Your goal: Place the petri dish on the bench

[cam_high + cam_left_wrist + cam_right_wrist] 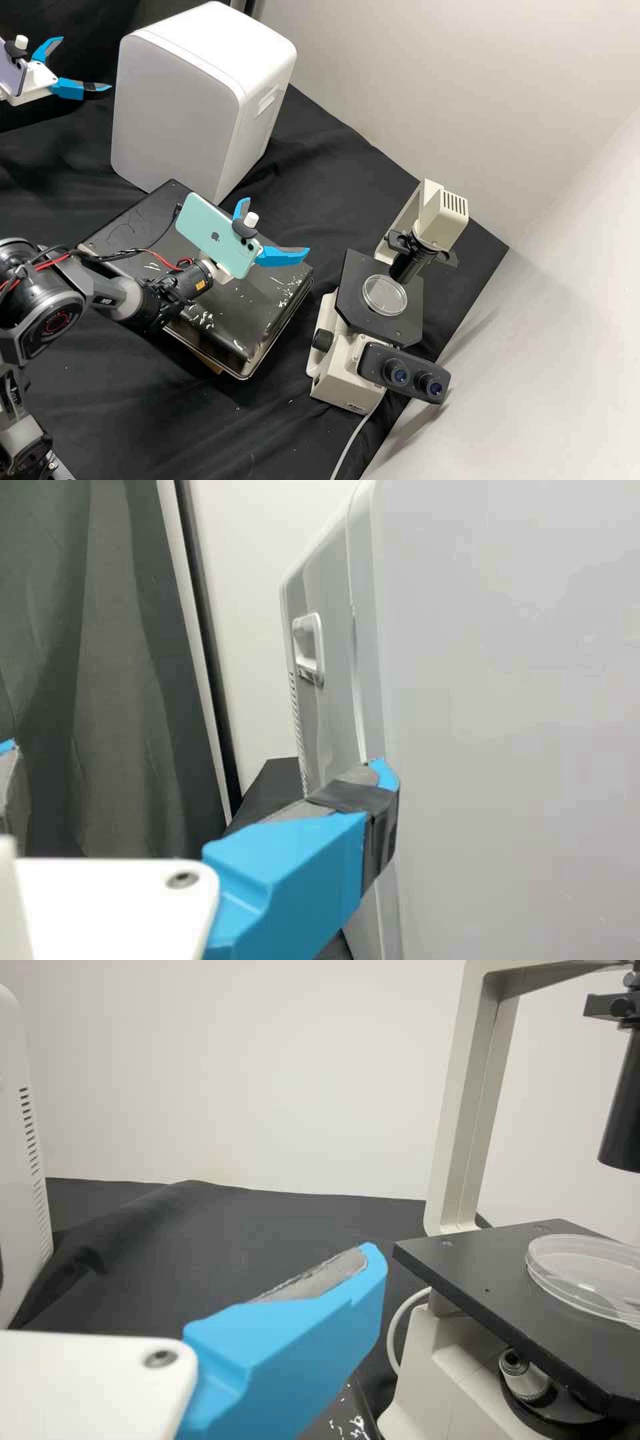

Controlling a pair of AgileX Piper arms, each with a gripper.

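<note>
The petri dish [385, 294] is clear and round, and it lies flat on the black stage [407, 320] of a cream microscope [340, 373]. It sits just under the dark lens tube [405, 263] that hangs from the microscope's upper arm. In the right wrist view the petri dish [590, 1275] rests near the far edge of the stage, with nothing touching it.

The right gripper [277, 225] hangs above a dark, scratched tray [133, 227] in the middle of the worktop [333, 173], which is covered in black cloth. It points toward the microscope and is apart from the dish. Its fingers [287, 255] are spread wide and hold nothing. A mint-green phone [217, 243] is fixed to the back of this gripper, and red and black wires [133, 255] run along the arm behind it.

The left gripper [86, 62] is at the far left of the worktop, raised, just beside a tall white box [200, 100] with rounded corners. Its fingers [73, 88] are also parted and empty. In the left wrist view one blue finger [300, 870] lies close against the side of the white box [500, 680], whose recessed handle [308, 648] faces a dark curtain [100, 680].

The microscope stands at the right end of the worktop, its two eyepieces [413, 379] facing the near edge, well apart from the white box.
</note>
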